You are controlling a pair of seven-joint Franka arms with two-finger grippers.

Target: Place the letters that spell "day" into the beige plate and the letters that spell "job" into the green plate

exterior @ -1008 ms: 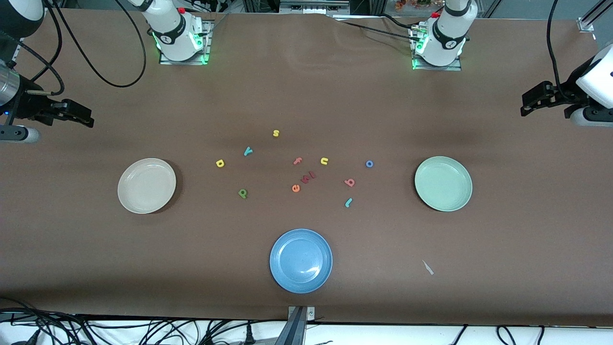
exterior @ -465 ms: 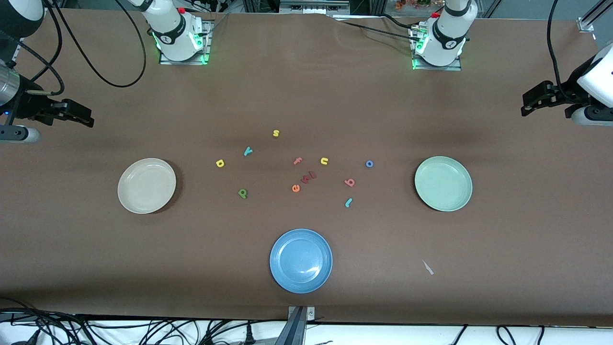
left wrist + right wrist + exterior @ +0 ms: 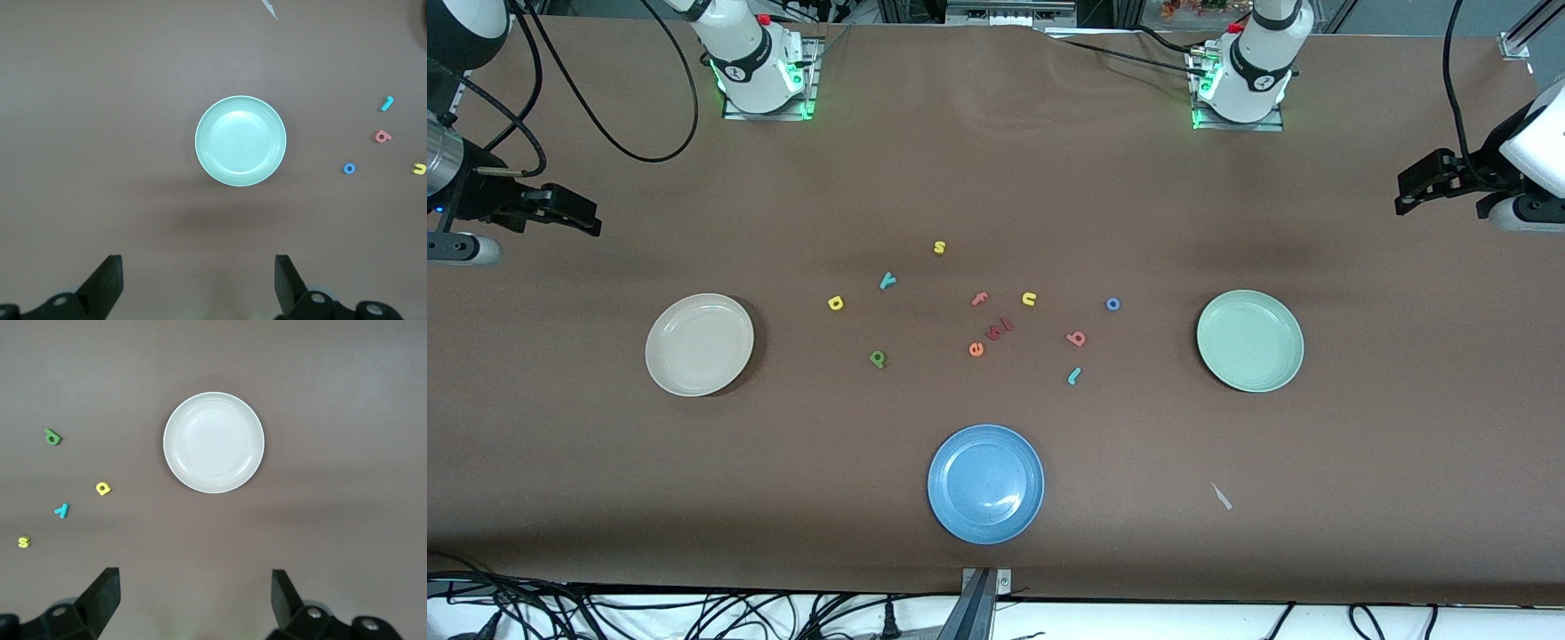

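Right gripper (image 3: 583, 220) hangs above the table edge at the right arm's end, fingers (image 3: 100, 597) spread and empty; the arm waits. The beige plate (image 3: 699, 344) lies empty, bare cloth all around it. The yellow round-bowled letter (image 3: 835, 303), green stemmed letter (image 3: 878, 358) and teal "y" (image 3: 887, 281) lie well apart, between the beige plate and the table's middle. The blue plate (image 3: 985, 483) sits nearest the front camera. The teal "j" (image 3: 1074, 376), pink-red "b" (image 3: 1077, 338) and blue "o" (image 3: 1112, 304) lie spaced apart, toward the green plate (image 3: 1249, 340); that plate is empty, with open cloth around its rim. Left gripper (image 3: 1409, 191) hangs above the left arm's end, fingers (image 3: 107, 283) released, empty; this arm also waits.
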